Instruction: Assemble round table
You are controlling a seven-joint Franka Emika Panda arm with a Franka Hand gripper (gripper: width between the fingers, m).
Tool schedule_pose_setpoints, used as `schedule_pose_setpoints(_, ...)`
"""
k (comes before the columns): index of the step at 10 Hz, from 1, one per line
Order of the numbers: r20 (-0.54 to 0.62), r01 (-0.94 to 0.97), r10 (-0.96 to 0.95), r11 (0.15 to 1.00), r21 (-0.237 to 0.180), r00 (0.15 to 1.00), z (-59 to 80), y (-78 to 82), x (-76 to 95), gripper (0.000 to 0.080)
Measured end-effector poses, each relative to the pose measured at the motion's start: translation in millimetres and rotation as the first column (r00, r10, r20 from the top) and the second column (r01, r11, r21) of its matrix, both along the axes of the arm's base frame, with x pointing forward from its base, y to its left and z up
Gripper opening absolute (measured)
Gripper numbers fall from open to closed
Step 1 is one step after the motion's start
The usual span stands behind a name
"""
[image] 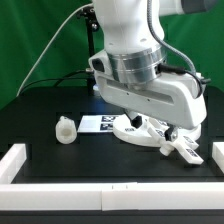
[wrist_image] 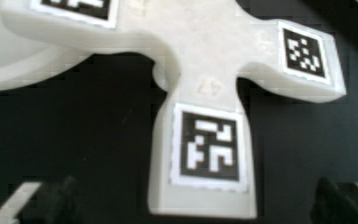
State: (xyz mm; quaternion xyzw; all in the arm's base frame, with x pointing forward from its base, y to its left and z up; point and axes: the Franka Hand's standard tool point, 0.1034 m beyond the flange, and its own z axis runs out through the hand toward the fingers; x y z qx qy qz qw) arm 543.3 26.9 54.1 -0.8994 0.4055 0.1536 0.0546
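The cross base (image: 181,146) lies lower right of the exterior view, near the border rail (image: 216,153); bare bench (image: 100,158) lower centre. The arm stoops over the base, pincer (wrist_image: 190,202) seemingly released (fingers dim).

On the table (image: 40,105), from the exterior view's left to its right: post (image: 65,130), marker board (image: 98,124) just beside it, round disc (image: 135,131) under the arm (image: 130,40), then cross base (image: 178,147) against the disc's rim, with border rails (image: 25,160) in front and at both sides.
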Motion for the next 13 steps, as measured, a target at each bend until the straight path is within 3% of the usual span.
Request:
schedule_pose_setpoints(3, -0.002, 0.009, -0.009, 1.0, -0.008, 1.0, -7.8, 7.5, -1.1, 0.0649)
schedule_pose_setpoints(4, -0.001, 0.011, -0.011, 1.0, -0.009, 1.0, -7.9, 6.0, -0.9, 0.0562)
schedule_pose_setpoints(5, -0.001, 0.011, -0.011, 1.0, -0.009, 1.0, -7.9, 5.9, -0.9, 0.0426)
schedule_pose_setpoints(6, -0.001, 0.011, -0.011, 1.0, -0.009, 1.0, -7.9, 5.8, -0.9, 0.0426)
schedule_pose_setpoints(7, -0.001, 0.012, -0.012, 1.0, -0.009, 1.0, -7.9, 5.8, -0.9, 0.03)
schedule_pose_setpoints(10, -0.001, 0.008, -0.008, 1.0, -0.006, 1.0, -6.0, 5.4, 0.2, 0.03)
schedule_pose_setpoints(11, 0.011, -0.023, 0.022, 1.0, 0.013, 1.0, 8.0, 2.1, 7.1, 0.03)
schedule_pose_setpoints(13, 0.057, -0.1, 0.096, 0.993, 0.069, 0.994, 53.0, -29.1, 17.9, 0.03)
